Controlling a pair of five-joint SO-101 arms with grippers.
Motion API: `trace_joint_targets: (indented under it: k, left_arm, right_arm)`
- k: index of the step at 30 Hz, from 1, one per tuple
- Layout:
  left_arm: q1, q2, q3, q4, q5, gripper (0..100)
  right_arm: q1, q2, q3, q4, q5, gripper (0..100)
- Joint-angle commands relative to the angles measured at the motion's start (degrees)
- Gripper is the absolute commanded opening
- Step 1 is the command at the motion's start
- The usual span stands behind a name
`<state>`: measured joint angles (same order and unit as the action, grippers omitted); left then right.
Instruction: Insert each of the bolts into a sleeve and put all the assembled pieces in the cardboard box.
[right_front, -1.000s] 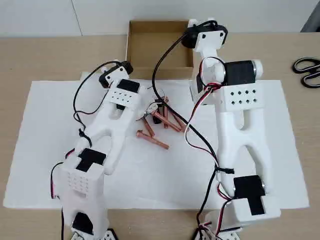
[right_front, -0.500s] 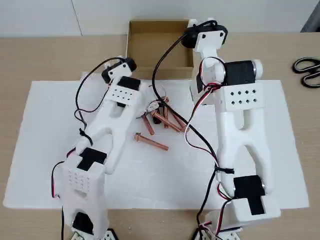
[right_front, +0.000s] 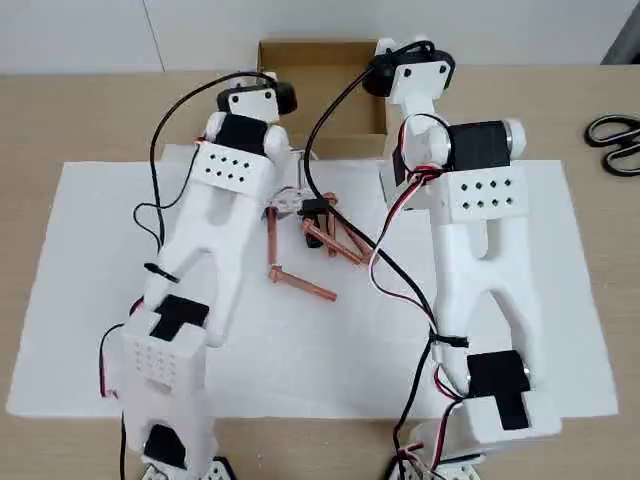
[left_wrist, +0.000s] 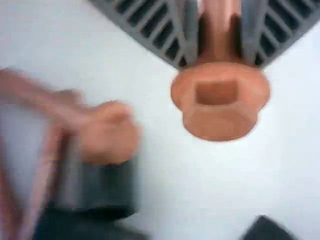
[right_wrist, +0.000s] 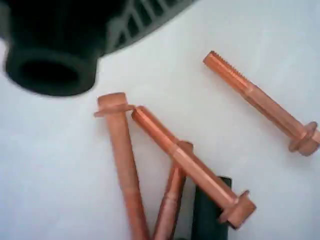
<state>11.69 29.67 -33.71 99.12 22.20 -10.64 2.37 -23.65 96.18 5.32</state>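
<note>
Bolt (left_wrist: 220, 102) is sticking out of left tool (left_wrist: 217, 30), which is clamping its shank, head outward. Right tool (right_wrist: 107, 35) seems to be gripping black sleeve (right_wrist: 50, 75). Loose bolts (right_front: 335, 240) are lying between tools. Risk: the head, not the tip, is pointing outward, so the bolt is jamming at the bore or slipping free.

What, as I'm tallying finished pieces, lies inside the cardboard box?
The visible floor of the cardboard box is bare card, no bolt or sleeve on it. The left arm covers its near left corner, the right arm its right edge; those parts cannot be checked.
</note>
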Motion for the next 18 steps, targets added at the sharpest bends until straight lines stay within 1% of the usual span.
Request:
trace_joint_targets:
  k: [1,2,4,8,12,18]
  left_arm:
    - [-6.1,-0.4,2.2,1.3,-17.9,0]
    - [-7.4,-0.4,4.0,1.2,-20.2,0]
    - [-8.8,-0.8,7.0,1.2,-21.3,0]
    - [-9.1,-0.9,11.6,1.3,-25.6,0]
    - [-9.2,-0.4,13.0,0.8,-24.6,0]
    - [-9.4,-0.4,13.5,-3.7,-24.5,0]
  right_arm:
    - [0.2,-3.6,-0.2,0.0,-0.7,0.4]
    - [0.2,-3.6,-0.2,0.0,-0.7,0.4]
    - [0.2,-3.6,-0.2,0.0,-0.7,0.4]
    - [0.2,-3.3,-0.2,0.0,-0.7,0.4]
    - [0.2,-3.2,-0.2,-0.1,-0.7,0.4]
    - [0.2,-3.2,-0.2,-0.1,-0.8,0.4]
